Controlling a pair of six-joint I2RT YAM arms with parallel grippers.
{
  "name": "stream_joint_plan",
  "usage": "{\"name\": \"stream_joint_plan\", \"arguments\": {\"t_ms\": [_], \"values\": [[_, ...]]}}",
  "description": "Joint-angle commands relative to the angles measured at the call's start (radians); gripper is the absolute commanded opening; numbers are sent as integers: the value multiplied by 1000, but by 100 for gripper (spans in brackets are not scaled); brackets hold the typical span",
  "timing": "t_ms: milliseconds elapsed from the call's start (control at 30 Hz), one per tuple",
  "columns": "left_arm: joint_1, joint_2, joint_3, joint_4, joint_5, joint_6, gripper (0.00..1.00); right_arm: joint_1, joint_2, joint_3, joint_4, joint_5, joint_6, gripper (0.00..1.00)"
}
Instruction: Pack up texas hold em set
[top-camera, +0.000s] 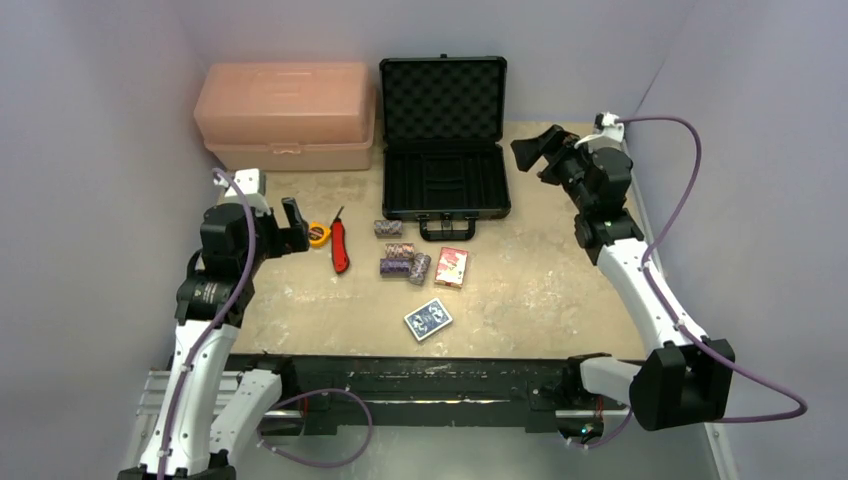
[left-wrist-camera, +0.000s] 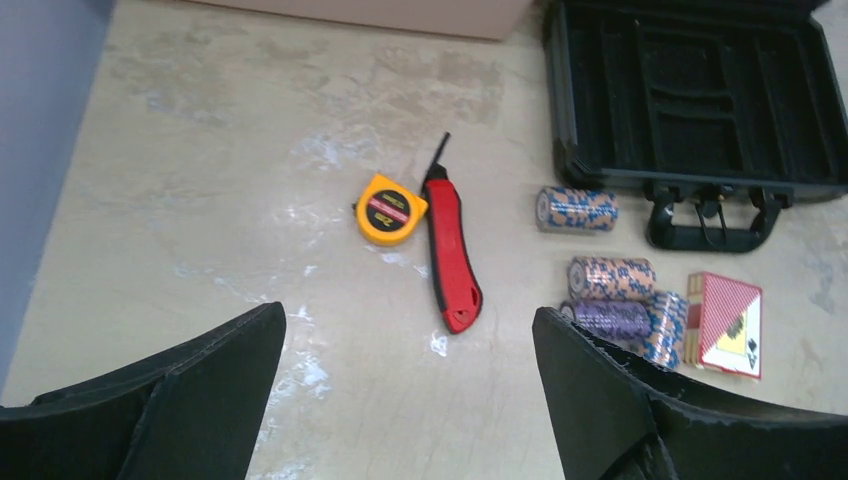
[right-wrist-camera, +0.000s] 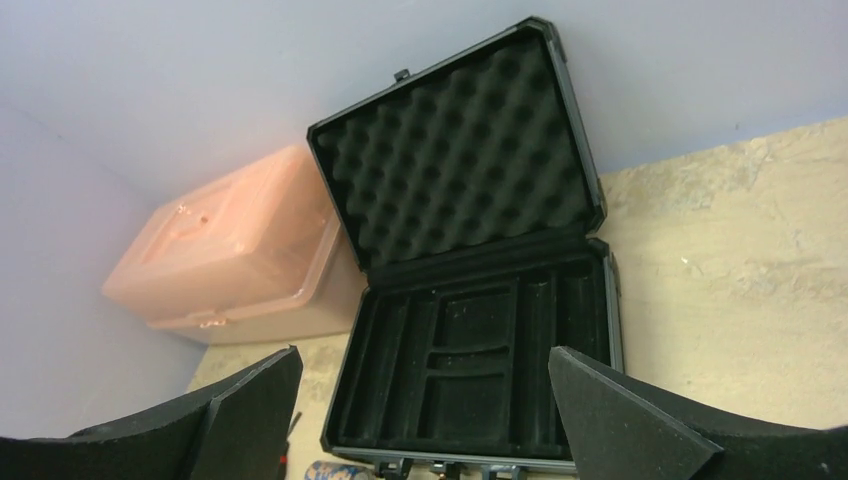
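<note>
My left gripper (left-wrist-camera: 405, 325) hangs spread wide and empty. The red plastic utility knife (left-wrist-camera: 450, 255) lies at twelve o'clock, the purple-white striped chip stacks (left-wrist-camera: 612, 278) and red card deck (left-wrist-camera: 728, 322) at two. My right gripper (right-wrist-camera: 422, 355) gapes too, holding nothing, with the open black foam-lined hard briefcase (right-wrist-camera: 470, 300) at twelve. The blue card deck (top-camera: 428, 319) lies at six o'clock from the chips.

The black hard briefcase (top-camera: 445, 150), lid raised, stands at 12 o'clock on the table (top-camera: 560, 290), with the pink plastic toolbox (top-camera: 285, 115) just beside it at 9 o'clock. Small purple-white striped chip stacks (top-camera: 400, 258) lie at its 6 o'clock. A red card deck (top-camera: 452, 266) lies at their 3 o'clock, a blue card deck (top-camera: 428, 319) at 5 o'clock and a red utility knife (top-camera: 340, 247) at 9 o'clock.
</note>
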Motion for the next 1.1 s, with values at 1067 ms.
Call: {"name": "stream_joint_plan", "arguments": {"t_ms": [1067], "values": [[-193,197,76,-66,241,19,81,366,175,199,-611,98,8,99]]}}
